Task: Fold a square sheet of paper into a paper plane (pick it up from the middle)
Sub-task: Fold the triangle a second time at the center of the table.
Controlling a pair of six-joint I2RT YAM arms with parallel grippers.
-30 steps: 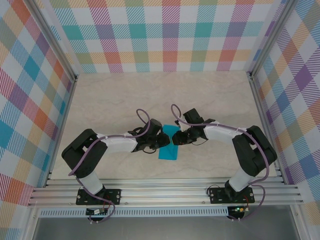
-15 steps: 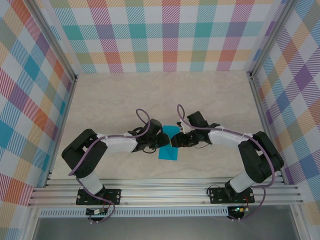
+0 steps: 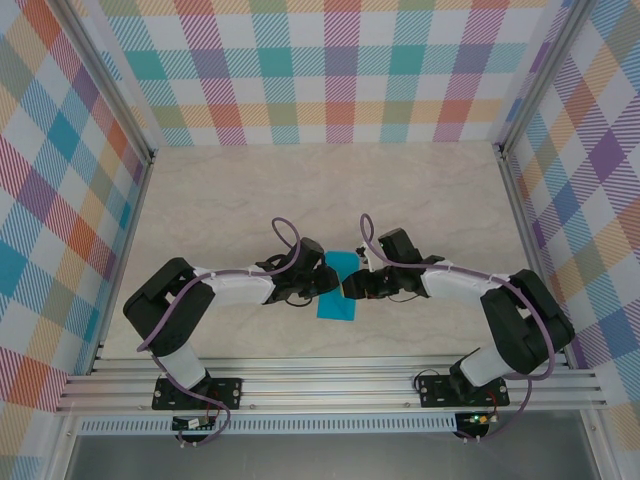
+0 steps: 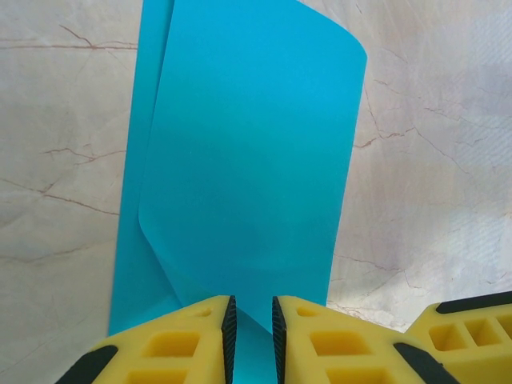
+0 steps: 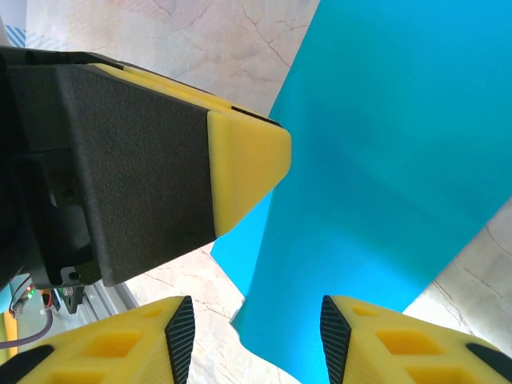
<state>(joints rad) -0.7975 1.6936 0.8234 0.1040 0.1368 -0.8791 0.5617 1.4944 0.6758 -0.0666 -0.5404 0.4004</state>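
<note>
just changed, right gripper (image 5: 252, 328): drawn a little further back from the fold than a second ago, with forearm stretched lower across the table (image 3: 250, 200) and jaws eased wider on the way.
unchanged, left gripper (image 4: 251, 320): parked in the same spot with the same grip.
left jaws: pressed nearly together, pinching the near edge of the teal sheet (image 4: 248, 160).
right jaws: spread, straddling a loose lower edge of the paper without clamping it.
sheet: mid-table, just ahead of both wrists; doubled over, with a curled top layer above a flat lower one and no crease pressed down yet.
meaning for the task: probably a second hold being set up so as to flatten the flap; early in the folding, with no dart shape so far.
paper edges: misaligned, with a strip of the lower layer peeking out beside the flap on the left wrist view; lifted and rounded at the flap's far corner.
room to move: crowded at the fingertips, just beside each other over the paper; wide bare marble toward the back wall, side posts well apart, near rail not far behind the sheet.
</note>
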